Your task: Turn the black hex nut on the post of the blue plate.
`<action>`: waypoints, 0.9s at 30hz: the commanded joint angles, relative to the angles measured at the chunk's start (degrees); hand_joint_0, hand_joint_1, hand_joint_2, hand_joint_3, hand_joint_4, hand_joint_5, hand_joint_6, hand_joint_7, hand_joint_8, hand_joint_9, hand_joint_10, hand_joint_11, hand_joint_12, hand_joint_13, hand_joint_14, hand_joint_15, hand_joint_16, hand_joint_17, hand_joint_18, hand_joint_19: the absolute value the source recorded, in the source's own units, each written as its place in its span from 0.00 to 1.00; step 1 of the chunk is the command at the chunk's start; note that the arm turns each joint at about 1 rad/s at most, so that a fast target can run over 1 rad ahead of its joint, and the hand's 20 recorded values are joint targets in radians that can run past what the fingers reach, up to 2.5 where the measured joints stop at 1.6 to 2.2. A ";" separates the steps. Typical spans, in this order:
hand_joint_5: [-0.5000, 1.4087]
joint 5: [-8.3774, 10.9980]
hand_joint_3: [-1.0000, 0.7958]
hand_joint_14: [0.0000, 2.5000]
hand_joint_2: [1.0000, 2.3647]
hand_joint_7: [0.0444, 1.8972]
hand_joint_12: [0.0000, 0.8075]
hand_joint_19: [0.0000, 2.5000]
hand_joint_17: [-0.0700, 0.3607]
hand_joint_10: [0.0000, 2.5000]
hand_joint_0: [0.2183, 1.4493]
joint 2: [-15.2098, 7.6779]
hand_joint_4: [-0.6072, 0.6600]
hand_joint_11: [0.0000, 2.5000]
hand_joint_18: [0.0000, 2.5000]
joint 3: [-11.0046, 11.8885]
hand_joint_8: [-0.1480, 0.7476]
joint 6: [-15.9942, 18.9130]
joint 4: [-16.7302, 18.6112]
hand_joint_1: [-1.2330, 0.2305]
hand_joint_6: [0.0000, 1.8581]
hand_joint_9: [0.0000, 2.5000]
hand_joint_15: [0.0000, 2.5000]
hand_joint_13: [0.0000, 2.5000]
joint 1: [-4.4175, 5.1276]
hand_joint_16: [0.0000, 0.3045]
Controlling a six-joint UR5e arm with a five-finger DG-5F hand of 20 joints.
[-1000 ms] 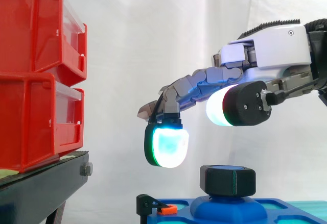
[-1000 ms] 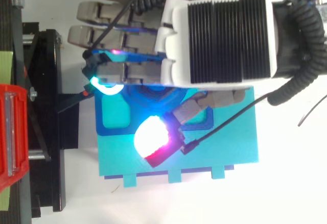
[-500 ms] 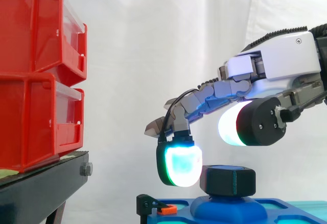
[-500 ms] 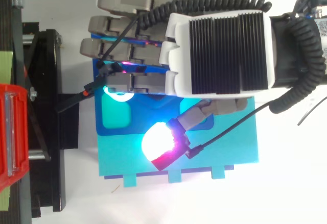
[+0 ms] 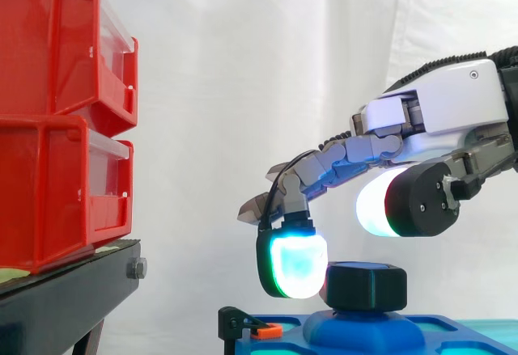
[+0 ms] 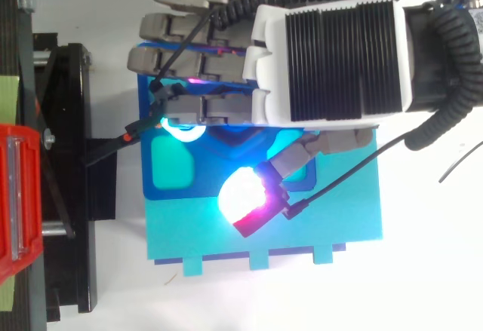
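Lowered and drawn in since a second ago, the hand (image 5: 441, 104) now has its cyan-green fingertip (image 5: 293, 264) level with the black hex nut (image 5: 366, 286) instead of hanging well above and to the 9 o'clock side of it. In the side view that pad sits at the nut's 9 o'clock, its edge meeting the nut's outline; whether the two touch I cannot tell. The thumb pad (image 5: 374, 209), glowing white, hovers at the nut's 12 o'clock with a clear gap under it. The fingers are loosely bent and spread apart from the thumb, closed on nothing. The nut stands upright on the raised hub of the blue plate (image 5: 453, 331), low in the side view at about 5 o'clock of the frame. From above, the hand (image 6: 332, 59) covers the nut, its fingers (image 6: 196, 108) reaching toward 9 o'clock across the plate (image 6: 151, 191), and the thumb pad (image 6: 241, 194) shines white and magenta at 6 o'clock of the palm. The plate rests on a teal base (image 6: 302, 229). A small black clip with an orange tab (image 5: 247, 328) sits at the plate's 9 o'clock edge. Stacked red bins (image 5: 57, 120) stand on a black stand (image 5: 65, 302) at the frame's 9 o'clock, before a white curtain (image 5: 243, 64).
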 commanded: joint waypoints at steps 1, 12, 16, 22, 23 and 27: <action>0.16 -0.65 0.28 0.00 0.00 0.61 0.43 0.00 0.43 0.00 0.19 -0.01 0.62 0.00 0.00 0.00 0.40 -0.11 0.19 0.74 0.29 0.08 0.01 0.11 -0.47 0.17; 0.16 -2.93 0.28 0.00 0.00 0.59 0.43 0.00 0.43 0.00 0.19 -0.01 0.62 0.00 0.00 -0.09 0.40 -0.99 1.16 0.74 0.30 0.08 0.01 0.11 -2.06 0.17; 0.16 -5.04 0.28 0.00 0.00 0.59 0.43 0.00 0.43 0.00 0.19 -0.01 0.62 0.00 0.00 -0.09 0.41 -0.99 1.16 0.74 0.30 0.08 0.01 0.11 -3.29 0.17; 0.16 -6.36 0.28 0.00 0.00 0.59 0.43 0.00 0.43 0.00 0.19 -0.01 0.62 0.00 0.00 -0.09 0.41 -0.99 1.60 0.73 0.30 0.08 0.01 0.11 -4.08 0.17; 0.16 -6.54 0.28 0.00 0.00 0.59 0.43 0.00 0.43 0.00 0.19 -0.01 0.62 0.00 0.00 -0.09 0.41 -0.99 1.77 0.73 0.30 0.08 0.01 0.11 -4.17 0.17; 0.16 -6.54 0.28 0.00 0.00 0.59 0.43 0.00 0.43 0.00 0.19 -0.01 0.62 0.00 0.00 -0.09 0.41 -0.90 2.12 0.72 0.30 0.08 0.01 0.11 -4.08 0.17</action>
